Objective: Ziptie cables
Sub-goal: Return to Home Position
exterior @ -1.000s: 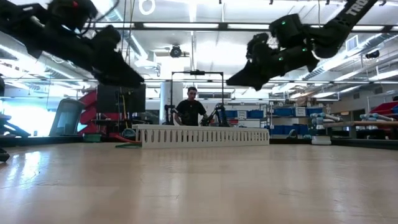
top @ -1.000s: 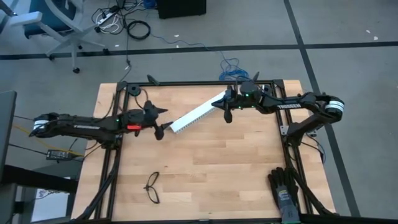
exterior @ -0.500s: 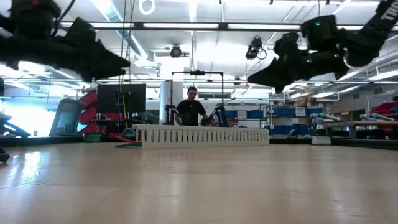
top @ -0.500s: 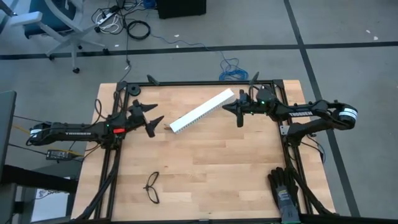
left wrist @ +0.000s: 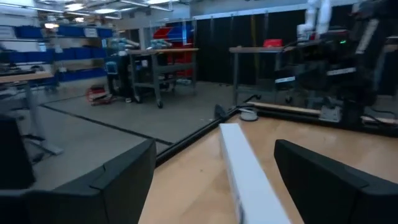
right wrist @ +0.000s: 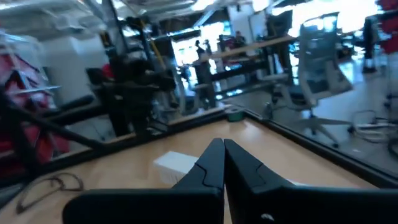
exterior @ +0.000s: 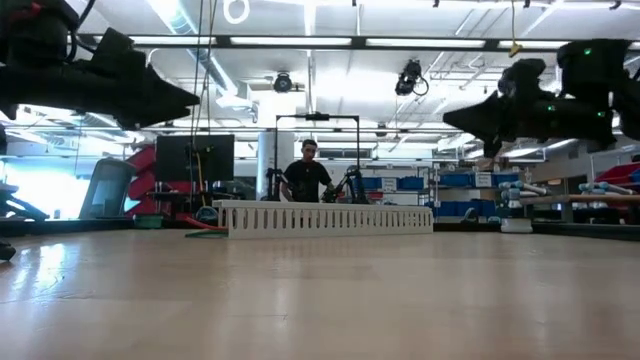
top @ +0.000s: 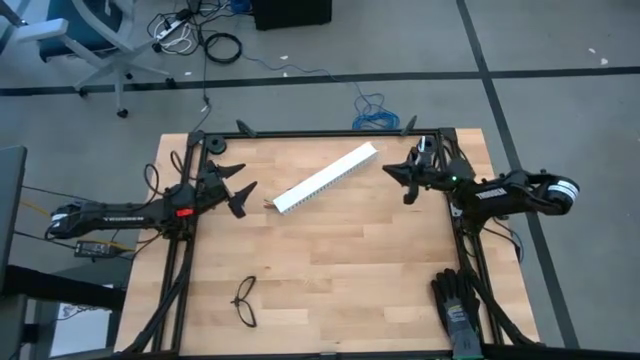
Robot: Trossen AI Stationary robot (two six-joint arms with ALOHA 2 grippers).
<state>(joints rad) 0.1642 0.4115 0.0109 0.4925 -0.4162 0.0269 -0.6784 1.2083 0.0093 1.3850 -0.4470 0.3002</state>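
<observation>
**Desk editor:** Two arms flank a white cable duct (top: 325, 177) lying slantwise on the far half of the desk (top: 340, 260). Where are the cables and the ziptie?

**Photographer:** Cable ends poke out of the duct's left end, but the ziptie shows in no view. The duct's lid looks shut, so the rest may lie inside, but that cannot be confirmed. The left tool (top: 240, 190) hangs near the duct's end on its own side, fingers spread wide and empty. The right tool (top: 402, 173) hangs near the other end, fingers pressed together on nothing.

**Desk editor:** What could go wrong from here?

**Photographer:** Most likely a clip. The left tool's wide spread sits close to the duct's end, and a low or sideways sweep could nudge the duct or spring its lid. The glasses (top: 245, 300) and the dark gloves (top: 458, 308) at the near edge are well apart from both arms.

**Desk editor:** Do the views differ?

**Photographer:** The overhead view gives layout but no height. The level view shows both tools raised above desk and duct, with a person (exterior: 305, 178) in the room behind. The wrist views settle the fingers' spread.
</observation>
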